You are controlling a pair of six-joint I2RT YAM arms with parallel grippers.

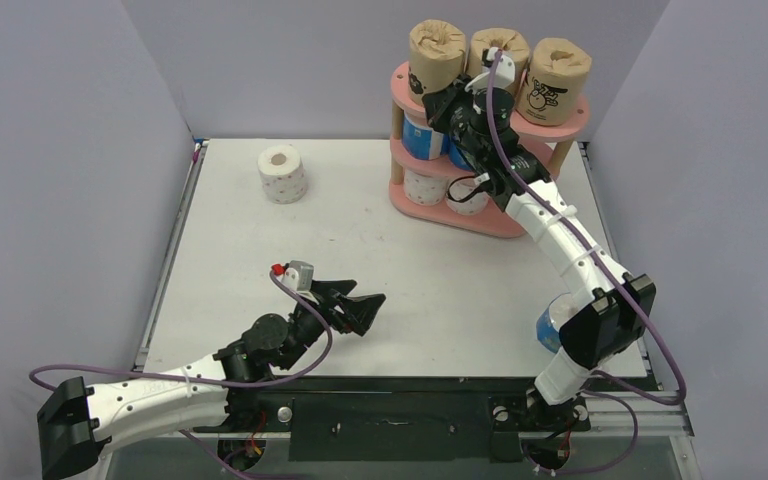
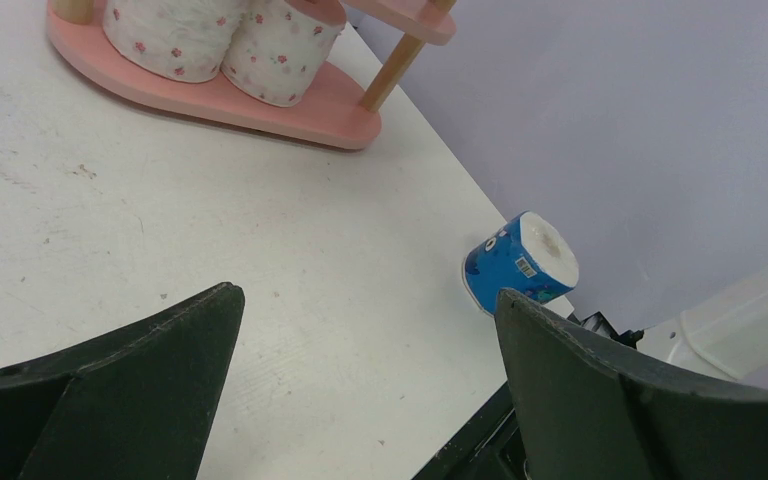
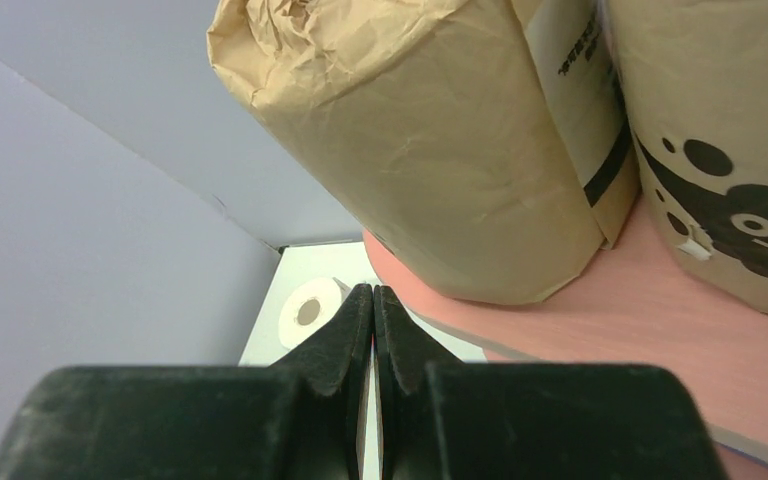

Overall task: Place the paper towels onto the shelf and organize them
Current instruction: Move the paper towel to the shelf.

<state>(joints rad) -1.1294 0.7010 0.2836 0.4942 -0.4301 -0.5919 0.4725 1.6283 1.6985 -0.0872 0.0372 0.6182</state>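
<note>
The pink shelf (image 1: 545, 128) stands at the back right. Three brown paper towels (image 1: 497, 55) stand on its top board. Blue rolls (image 1: 422, 140) on the middle board are partly hidden by my right arm, and two white pink-dotted rolls (image 2: 175, 35) sit on the bottom board (image 2: 260, 105). One white dotted roll (image 1: 282, 172) stands alone at the back left. A blue roll (image 2: 515, 262) lies at the near right table edge. My right gripper (image 3: 373, 290) is shut and empty at the top board's left rim, beside the left brown roll (image 3: 430, 150). My left gripper (image 2: 367, 292) hovers open over the near table.
Grey walls enclose the table on the left, back and right. The right arm (image 1: 560, 235) stretches from the near right corner up to the shelf, passing over the blue roll (image 1: 555, 318). The table's dark front rail (image 1: 390, 410) lies just to the near side of the left gripper (image 1: 368, 308).
</note>
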